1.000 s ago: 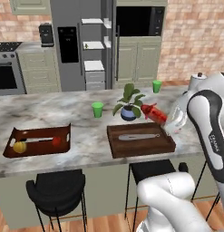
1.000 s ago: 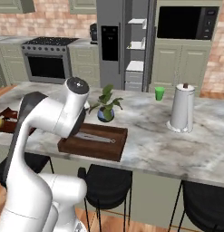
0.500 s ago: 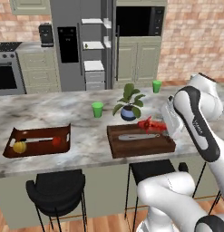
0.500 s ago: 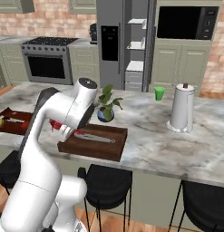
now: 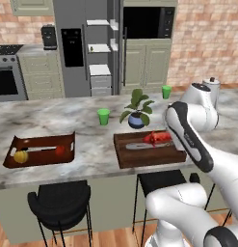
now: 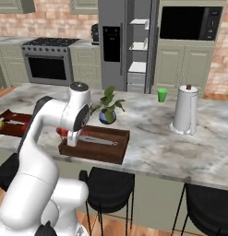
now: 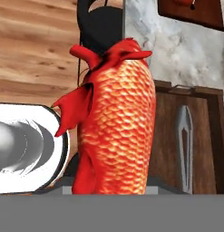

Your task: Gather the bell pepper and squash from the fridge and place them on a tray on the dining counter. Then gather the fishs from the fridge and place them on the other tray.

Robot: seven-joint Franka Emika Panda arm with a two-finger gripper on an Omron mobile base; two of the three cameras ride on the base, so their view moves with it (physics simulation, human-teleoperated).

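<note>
Holding the reddish-orange fish (image 7: 115, 122) upright in the hand view – gripper (image 5: 161, 138) clamped on it, finger tips hidden behind the body, tail fins fanning toward 11 o'clock. Hovering just over the near tray (image 5: 154, 154) on the dining counter (image 5: 86, 125), w/ the red fish (image 5: 158, 138) showing at the tray's 12 o'clock edge in the left base view. Lying flat inside that same tray – silvery-grey tongs (image 5: 139, 145), lengthwise, at 9 o'clock of the red fish; also showing as a grey sliver (image 7: 184, 136) at 3 o'clock in the hand view. Sitting well apart at the counter's 9 o'clock end: other tray (image 5: 41, 150), carrying the squash (image 5: 21, 156) at its 8 o'clock corner and the bell pepper (image 5: 60, 150) toward 4 o'clock. Standing just behind the near tray at 12 o'clock – potted plant (image 5: 137, 108); green cup (image 5: 104, 116) at its 9 o'clock. Standing at the back wall w/ one door open, shelves showing: fridge (image 5: 86, 46). Blocking part of the tray in the right base view – white arm (image 6: 64, 120), red fish (image 6: 63, 132) peeking out just beside the wrist.
</note>
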